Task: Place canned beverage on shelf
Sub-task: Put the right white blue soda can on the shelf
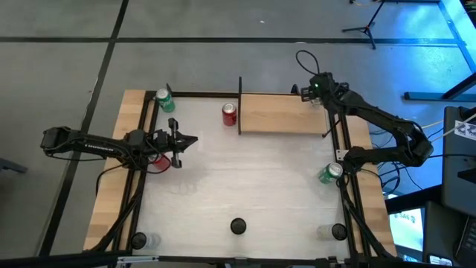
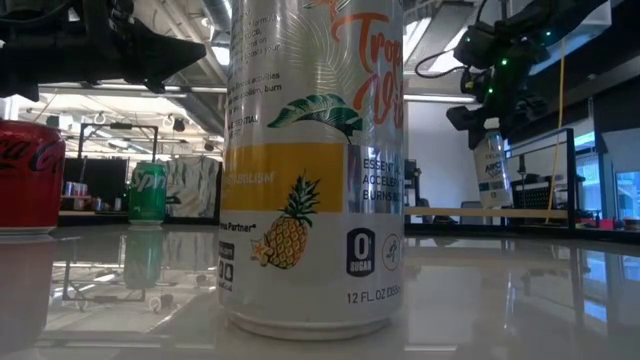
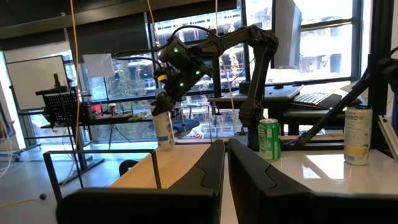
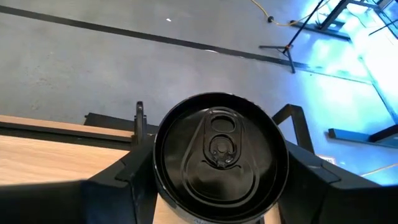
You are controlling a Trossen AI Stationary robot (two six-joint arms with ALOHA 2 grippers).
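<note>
Right arm reaches out over the shelf [image 1: 286,113], its hand [image 4: 214,180] pinching an upright can [image 4: 221,152] (black lid). Left hand [image 1: 190,140], fingers pressed together, hovers above the counter [image 1: 245,193].

- The canned beverage [image 4: 221,149] is a slim can with a black top and an unopened pull tab. Its body is white with blue print [image 3: 163,127]. It stands upright, held between the two fingers of the right claw [image 1: 306,91], at the far right end of the shelf. Whether its base touches the board cannot be told.
- The shelf [image 1: 282,113] is a pale, plain wooden rectangular board framed by thin black metal uprights. It lies level along the far edge of the counter, right of centre. Its top shows bare apart from the end where the can is held.
</note>
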